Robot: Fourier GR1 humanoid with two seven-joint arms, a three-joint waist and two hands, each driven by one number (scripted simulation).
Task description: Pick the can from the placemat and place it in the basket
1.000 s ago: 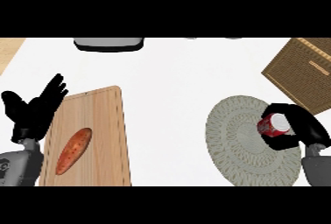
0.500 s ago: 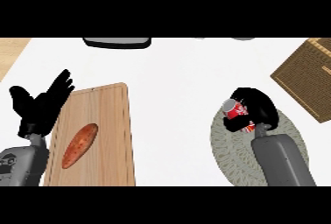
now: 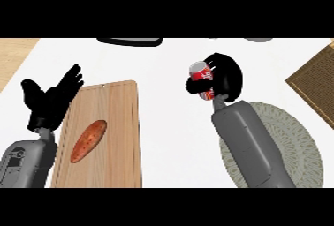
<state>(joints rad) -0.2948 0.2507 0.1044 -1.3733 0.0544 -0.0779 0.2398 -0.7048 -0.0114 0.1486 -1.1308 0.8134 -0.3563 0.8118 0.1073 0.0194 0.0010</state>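
Holding the red can (image 3: 203, 80) pretty clearly, the right hand (image 3: 225, 78) has its fingers and thumb wrapped around the can's side, and the can sits tilted with its silver top pointing up and to the left. It's up off the round grey placemat (image 3: 295, 145), over the white counter (image 3: 163, 62) a bit to the upper left of the mat. The right forearm (image 3: 251, 143) runs up from the bottom edge and covers the mat's left part.

Over at the right edge you can see the brown woven basket (image 3: 316, 81), only partly in view, and the can is well apart from it, on the far side of the hand from it.

On the left, the left hand (image 3: 49, 99) is open with the fingers spread and pointing up, grasping nothing, right next to the left edge of the wooden cutting board (image 3: 117, 114). An orange-red sweet-potato-looking thing (image 3: 88, 141) lies on the board at a slant. A dark object (image 3: 130, 41) peeks in at the top edge, can't tell what it is.
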